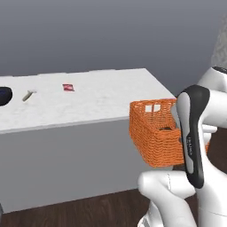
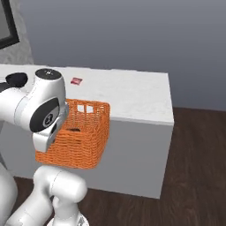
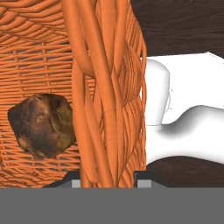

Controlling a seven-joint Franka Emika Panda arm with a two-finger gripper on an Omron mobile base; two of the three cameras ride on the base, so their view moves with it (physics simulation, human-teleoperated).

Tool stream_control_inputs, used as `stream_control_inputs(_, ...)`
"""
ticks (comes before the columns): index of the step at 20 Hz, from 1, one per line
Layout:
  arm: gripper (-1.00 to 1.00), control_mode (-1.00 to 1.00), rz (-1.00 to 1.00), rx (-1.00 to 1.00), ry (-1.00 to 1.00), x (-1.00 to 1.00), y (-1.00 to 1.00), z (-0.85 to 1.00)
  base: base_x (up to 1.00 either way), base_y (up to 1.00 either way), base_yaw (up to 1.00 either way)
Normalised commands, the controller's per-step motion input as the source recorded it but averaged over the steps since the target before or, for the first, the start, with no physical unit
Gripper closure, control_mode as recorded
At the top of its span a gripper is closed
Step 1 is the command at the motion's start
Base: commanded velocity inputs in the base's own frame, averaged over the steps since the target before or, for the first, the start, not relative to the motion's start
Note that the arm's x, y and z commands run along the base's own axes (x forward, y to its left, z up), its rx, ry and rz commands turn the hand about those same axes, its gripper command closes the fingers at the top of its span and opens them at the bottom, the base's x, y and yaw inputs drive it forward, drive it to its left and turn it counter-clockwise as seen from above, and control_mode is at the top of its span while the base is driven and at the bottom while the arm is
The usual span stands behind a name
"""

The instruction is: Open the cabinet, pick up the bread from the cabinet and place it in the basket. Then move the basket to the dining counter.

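The bread [image 3: 41, 124], a small dark-crusted bun, lies inside the basket [image 1: 153, 135] against the woven floor, close to the wall nearest the camera on the hand. The basket, orange wicker with upright sides, is held in the air just in front of the counter's near edge, its base lower than the counter top; it touches neither the counter [image 1: 88, 99] nor the floor. The hand [image 3: 108, 175] is clamped on the basket's wall: in the hand view the thick woven rim runs down between the two dark finger tips, which stand close on either side of it. On the white marble-look counter lie a small red packet [image 1: 68, 88], a short pale stick-like item [image 1: 29, 95] and, at the far left edge, part of a dark rounded object [image 1: 4, 95]; all are well apart from the basket.

Judged from this arrangement, the bread has been placed and the step in hand is carrying the basket to the dining counter. The next move calls for raising the basket until its base clears the counter's edge, bringing it over a bare stretch of the top, lowering it level so the bread does not roll out, and only then parting the fingers.
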Motion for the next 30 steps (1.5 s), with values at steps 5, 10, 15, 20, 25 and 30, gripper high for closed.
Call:
stream_control_inputs(5, 1.00, 1.00, 0.00, 0.00, 0.00, 0.00, 0.00, 0.00, 0.99, -0.01, -0.36)
stream_control_inputs(10, 1.00, 1.00, 0.00, 0.00, 0.00, 0.00, 0.00, 0.00, 0.98, 0.06, -0.08)
stream_control_inputs(15, 1.00, 1.00, 0.00, 0.00, 0.00, 0.00, 0.00, 0.00, 0.69, -0.07, 0.00)
stream_control_inputs(20, 1.00, 1.00, 0.00, 0.00, 0.00, 0.00, 0.00, 0.00, 0.50, 0.00, 0.00)
stream_control_inputs(25, 1.00, 1.00, 0.00, 0.00, 0.00, 0.00, 0.00, 0.00, 0.50, 0.00, 0.00)
stream_control_inputs(30, 1.00, -1.00, 0.00, 0.00, 0.00, 0.72, 0.00, 0.00, 0.00, 0.00, 0.00)
